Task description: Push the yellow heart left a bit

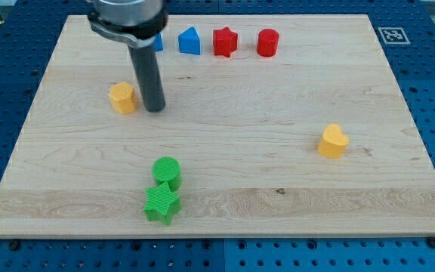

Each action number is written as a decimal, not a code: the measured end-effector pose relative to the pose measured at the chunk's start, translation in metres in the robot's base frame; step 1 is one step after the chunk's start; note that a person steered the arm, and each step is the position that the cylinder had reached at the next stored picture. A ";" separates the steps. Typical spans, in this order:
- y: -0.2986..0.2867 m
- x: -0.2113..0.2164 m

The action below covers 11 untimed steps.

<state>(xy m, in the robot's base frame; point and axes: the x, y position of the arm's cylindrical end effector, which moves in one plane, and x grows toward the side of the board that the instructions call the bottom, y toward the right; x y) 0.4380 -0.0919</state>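
Note:
The yellow heart [332, 141] lies on the wooden board [278, 181] at the view's right, about mid-height. My tip [155, 109] rests on the board in the upper left part, far to the left of the heart. It stands just right of a yellow hexagon-like block [122, 98], a small gap apart.
Along the view's top edge sit a blue block [157, 41] partly hidden behind the rod, a blue house-shaped block [189, 41], a red star [225, 41] and a red cylinder [268, 42]. A green cylinder [167, 171] touches a green star [161, 204] at bottom centre-left.

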 end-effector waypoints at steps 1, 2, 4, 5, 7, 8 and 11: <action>0.063 0.053; 0.155 0.092; 0.291 0.124; 0.300 0.088; 0.249 0.060; 0.217 0.050; 0.170 0.052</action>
